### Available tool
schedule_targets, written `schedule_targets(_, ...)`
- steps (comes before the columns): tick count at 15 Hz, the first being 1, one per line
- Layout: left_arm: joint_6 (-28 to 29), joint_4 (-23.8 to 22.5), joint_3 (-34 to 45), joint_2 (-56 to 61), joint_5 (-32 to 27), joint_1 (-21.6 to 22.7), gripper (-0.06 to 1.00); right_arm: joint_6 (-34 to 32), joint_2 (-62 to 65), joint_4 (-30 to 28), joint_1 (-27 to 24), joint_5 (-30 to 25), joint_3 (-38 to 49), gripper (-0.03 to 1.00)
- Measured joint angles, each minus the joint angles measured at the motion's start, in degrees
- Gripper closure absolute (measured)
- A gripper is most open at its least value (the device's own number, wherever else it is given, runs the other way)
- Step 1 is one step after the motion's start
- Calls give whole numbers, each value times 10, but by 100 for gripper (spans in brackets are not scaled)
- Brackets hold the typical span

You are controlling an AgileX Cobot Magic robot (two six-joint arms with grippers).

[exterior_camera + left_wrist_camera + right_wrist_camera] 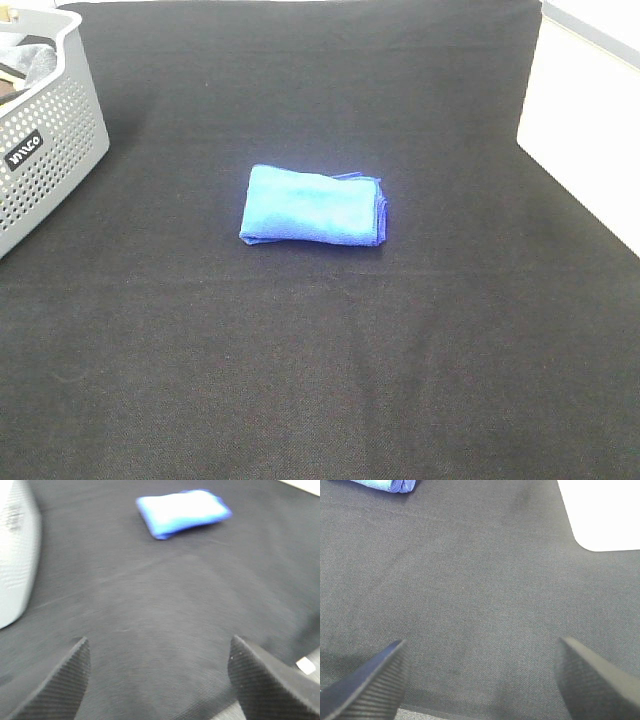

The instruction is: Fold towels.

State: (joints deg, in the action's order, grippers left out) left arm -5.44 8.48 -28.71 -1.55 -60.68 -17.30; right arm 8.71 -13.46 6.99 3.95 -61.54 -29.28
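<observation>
A royal-blue towel (pixel 312 205) lies folded into a small thick rectangle near the middle of the black cloth-covered table (pixel 320 380), its layered edges on the right. The left wrist view shows the towel (pixel 184 511) well ahead of my left gripper (pixel 159 680), which stands open with nothing between its dark ribbed fingers (pixel 60 685). In the right wrist view only a corner of the towel (pixel 385 485) shows, far from my right gripper (pixel 482 680), which is also open and empty above the bare cloth. Neither arm appears in the exterior high view.
A grey perforated basket (pixel 45 140) holding mostly light grey cloth stands at the table's back left; its wall (pixel 15 555) shows in the left wrist view. A white surface (pixel 590 150) borders the table on the right.
</observation>
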Motion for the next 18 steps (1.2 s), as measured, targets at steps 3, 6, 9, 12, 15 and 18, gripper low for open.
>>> schedule_targets(3,-1,0,0,0,0,114,21,0,1,0,0,1,0,21)
schedule_targets(6,-1,0,0,2,0,176,21,0,21,1,0,2,0,21)
schedule_targets(9,-1,0,0,17,1,179,21,0,68,2,0,3,0,21)
schedule_targets(12,-1,0,0,18,2,179,21,0,117,5,0,2,0,21)
schedule_targets(15,-1,0,0,18,2,179,21,0,137,7,-17,2,0,21)
schedule_targets(18,-1,0,0,18,2,179,21,0,137,9,-44,2,0,21)
